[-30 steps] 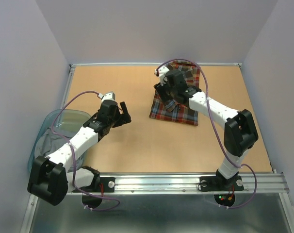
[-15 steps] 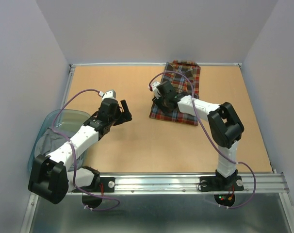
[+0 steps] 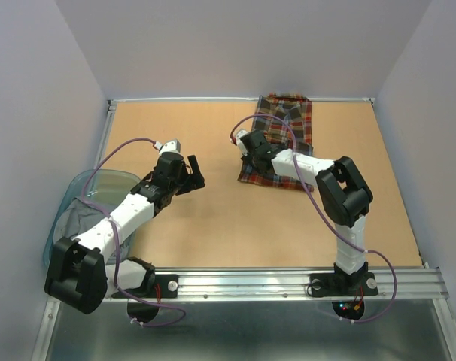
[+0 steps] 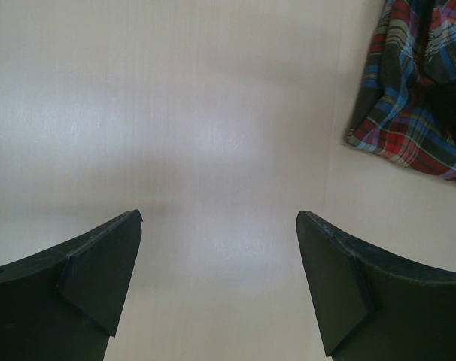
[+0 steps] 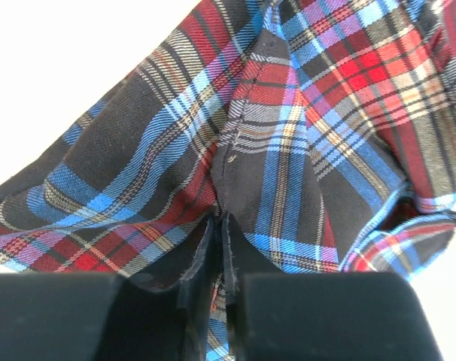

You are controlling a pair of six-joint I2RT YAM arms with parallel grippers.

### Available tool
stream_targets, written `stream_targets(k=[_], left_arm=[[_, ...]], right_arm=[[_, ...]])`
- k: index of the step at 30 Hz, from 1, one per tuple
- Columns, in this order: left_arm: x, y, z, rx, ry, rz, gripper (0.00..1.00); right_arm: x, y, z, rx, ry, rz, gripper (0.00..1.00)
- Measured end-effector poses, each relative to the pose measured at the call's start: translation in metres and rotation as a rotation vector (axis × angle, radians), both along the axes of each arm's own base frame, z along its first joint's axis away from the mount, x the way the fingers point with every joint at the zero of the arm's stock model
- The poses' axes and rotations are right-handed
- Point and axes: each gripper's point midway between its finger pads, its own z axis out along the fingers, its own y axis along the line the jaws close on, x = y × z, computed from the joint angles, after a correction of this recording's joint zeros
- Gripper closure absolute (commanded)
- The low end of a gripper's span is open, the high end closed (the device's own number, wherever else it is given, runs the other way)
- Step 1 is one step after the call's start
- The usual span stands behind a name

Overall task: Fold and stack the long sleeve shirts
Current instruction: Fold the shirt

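Observation:
A plaid long sleeve shirt [image 3: 292, 124] in red, dark and blue lies partly folded at the back right of the table. My right gripper [image 3: 250, 153] is at its near left edge. In the right wrist view the jaws [image 5: 222, 259] are shut on a raised fold of the plaid cloth [image 5: 288, 150], which tents up from the pinch. My left gripper [image 3: 191, 171] hovers open over bare table left of the shirt, holding nothing. The left wrist view shows its fingers wide apart [image 4: 219, 222] and a corner of the shirt [image 4: 412, 98] at the upper right.
A translucent blue bin [image 3: 57, 226] holding grey cloth [image 3: 81, 218] sits at the table's left edge beside the left arm. A metal rail [image 3: 288, 284] runs along the near edge. White walls enclose the wooden tabletop [image 3: 213, 218].
The right gripper dropped to the shirt's near left edge and closed on a fold of cloth, its elbow swinging left. The left arm has hardly moved.

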Motion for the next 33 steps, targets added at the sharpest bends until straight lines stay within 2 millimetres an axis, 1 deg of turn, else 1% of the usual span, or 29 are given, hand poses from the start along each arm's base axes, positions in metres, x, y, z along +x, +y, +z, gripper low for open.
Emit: stream_targets(k=[3,8,9,10,14,16,18,22,28,30,32,33], left_arm=[[0.0,0.0,-0.003,0.007,0.009,-0.002,0.05],[0.001,0.0,-0.004,0.01,0.01,-0.004,0.05],[0.001,0.0,-0.004,0.01,0.009,-0.004,0.05],[0.001,0.0,-0.004,0.01,0.009,-0.005,0.05],[0.001,0.0,-0.004,0.011,0.009,-0.006,0.05],[0.001,0.0,-0.004,0.012,0.009,-0.006,0.05],[0.001,0.0,-0.004,0.012,0.009,-0.006,0.05],[0.001,0.0,-0.004,0.012,0.009,-0.006,0.05],[0.0,-0.002,-0.004,0.005,0.012,-0.015,0.05],[0.0,-0.003,-0.005,0.002,0.014,-0.02,0.05],[0.001,-0.005,-0.007,-0.002,0.021,-0.028,0.05],[0.002,-0.007,-0.008,-0.004,0.026,-0.032,0.05]], right_arm=[[0.004,-0.003,0.005,-0.028,-0.018,-0.001,0.9],[0.018,-0.006,0.024,-0.075,-0.074,-0.003,0.89],[0.022,-0.006,0.029,-0.082,-0.087,-0.004,0.87],[0.025,-0.005,0.034,-0.086,-0.099,-0.003,0.82],[0.04,-0.003,0.054,-0.094,-0.148,-0.005,0.7],[0.046,-0.005,0.061,-0.099,-0.167,-0.009,0.67],[0.049,-0.008,0.064,-0.106,-0.175,-0.011,0.67],[0.058,-0.027,0.059,-0.121,-0.165,-0.047,0.66],[0.088,-0.072,0.044,-0.12,-0.15,-0.168,0.67],[0.096,-0.085,0.046,-0.108,-0.158,-0.218,0.66],[0.105,-0.094,0.055,-0.083,-0.186,-0.272,0.62],[0.108,-0.096,0.061,-0.064,-0.203,-0.293,0.6]])
